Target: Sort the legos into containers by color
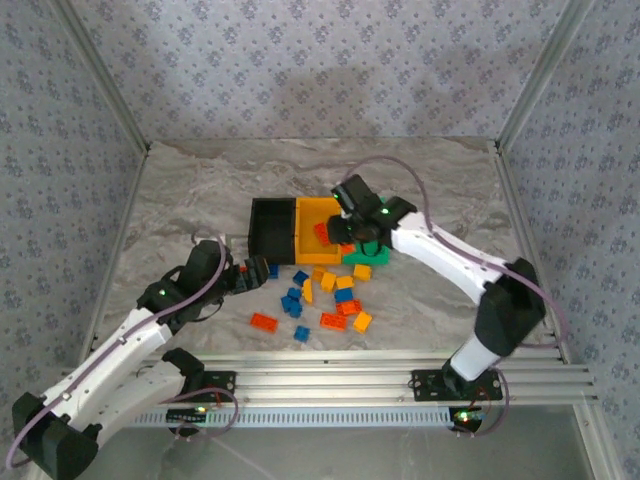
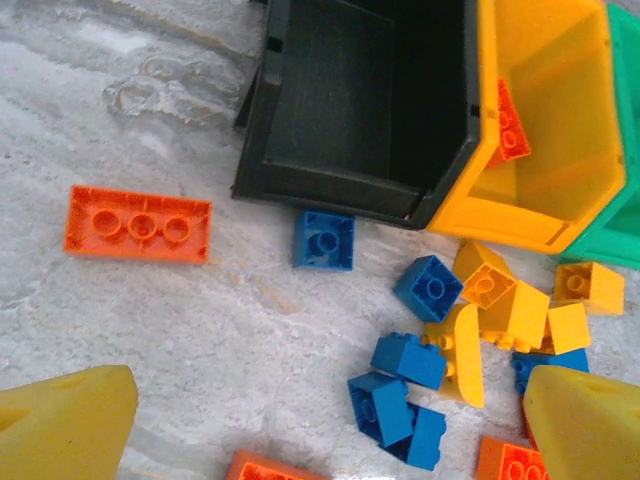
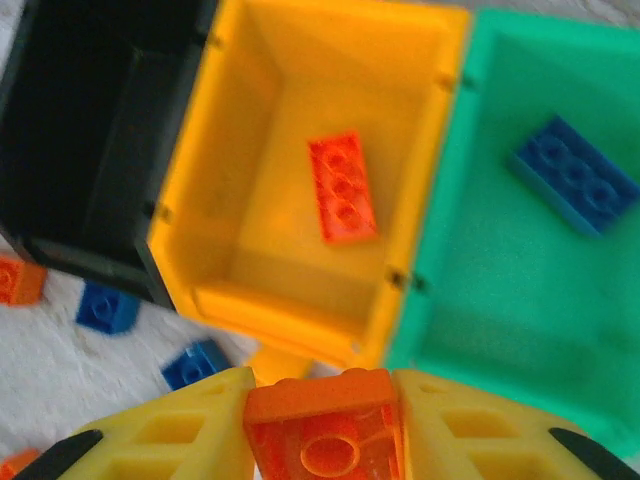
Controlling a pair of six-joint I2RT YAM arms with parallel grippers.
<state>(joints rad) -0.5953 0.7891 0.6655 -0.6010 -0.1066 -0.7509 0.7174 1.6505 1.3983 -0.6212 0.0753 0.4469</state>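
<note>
Legos (image 1: 325, 295) in blue, yellow and orange lie in a loose heap on the marble table (image 1: 180, 200), just below the row of three bins at the centre of the overhead view. The black bin (image 1: 272, 230) is at the left of the row, the yellow bin (image 1: 315, 215) in the middle, and the green bin (image 1: 368, 258) at the right, partly covered by the right arm (image 1: 450, 260). In the right wrist view the right gripper (image 3: 322, 425) pinches an orange brick (image 3: 325, 440) between its yellow fingers at the bottom of the frame, near the front walls of the yellow and green bins. A second orange brick (image 3: 343, 188) lies flat inside the yellow bin, and a blue brick (image 3: 572, 175) lies in the green bin. In the left wrist view the left gripper (image 2: 320, 430) is spread wide and holds nothing, its yellow fingers at the two bottom corners with blue and yellow pieces between them. A long orange brick (image 2: 137, 224) lies alone at the left, and a small blue brick (image 2: 323, 240) sits just below the black bin's front wall.
</note>
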